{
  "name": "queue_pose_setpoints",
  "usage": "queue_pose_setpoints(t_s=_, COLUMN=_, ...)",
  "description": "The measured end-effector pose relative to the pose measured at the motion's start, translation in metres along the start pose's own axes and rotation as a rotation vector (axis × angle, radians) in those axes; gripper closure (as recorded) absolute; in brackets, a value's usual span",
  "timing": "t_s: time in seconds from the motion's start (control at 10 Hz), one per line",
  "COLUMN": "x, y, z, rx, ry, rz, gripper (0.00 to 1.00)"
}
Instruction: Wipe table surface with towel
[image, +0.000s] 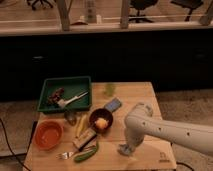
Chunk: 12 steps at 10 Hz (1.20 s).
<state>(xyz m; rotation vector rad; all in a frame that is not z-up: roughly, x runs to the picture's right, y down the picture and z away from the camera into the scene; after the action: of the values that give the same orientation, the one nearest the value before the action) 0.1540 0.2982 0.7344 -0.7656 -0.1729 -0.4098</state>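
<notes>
The table surface (150, 100) is a light wooden top of long planks with a small dark logo mark (162, 158) at its front right corner. My white arm (170, 131) reaches in from the right and bends down at the elbow. The gripper (127, 148) points down near the table's front edge, right of centre. It holds a small bunched grey-blue towel (122, 149) just above the wood in its closed fingers. The towel is partly hidden by the gripper.
A green tray (47, 85) with a white-handled tool stands at the back left. An orange bowl (48, 134), a dark bowl (101, 120), a blue-grey block (113, 104), a green cup (109, 89), a fork (65, 155) and a green vegetable (87, 154) crowd the left half.
</notes>
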Motion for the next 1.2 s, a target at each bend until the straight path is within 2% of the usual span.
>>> queue_pose_setpoints(t_s=0.3, x=0.048, y=0.010, z=-0.005, rx=0.014, ry=0.063, rz=0.068, gripper=0.98)
queue_pose_setpoints(t_s=0.4, x=0.057, y=0.007, z=-0.006, rx=0.028, ry=0.070, rz=0.075, gripper=0.98)
queue_pose_setpoints(t_s=0.6, x=0.058, y=-0.006, z=-0.005, rx=0.046, ry=0.073, rz=0.052, gripper=0.98)
queue_pose_setpoints(t_s=0.8, x=0.040, y=-0.019, z=-0.003, rx=0.050, ry=0.063, rz=0.005, gripper=0.98)
queue_pose_setpoints(t_s=1.1, x=-0.018, y=-0.039, z=0.001, rx=0.043, ry=0.021, rz=-0.121, gripper=0.98)
queue_pose_setpoints(t_s=1.2, x=-0.037, y=-0.038, z=0.003, rx=0.028, ry=0.011, rz=-0.165, gripper=0.98)
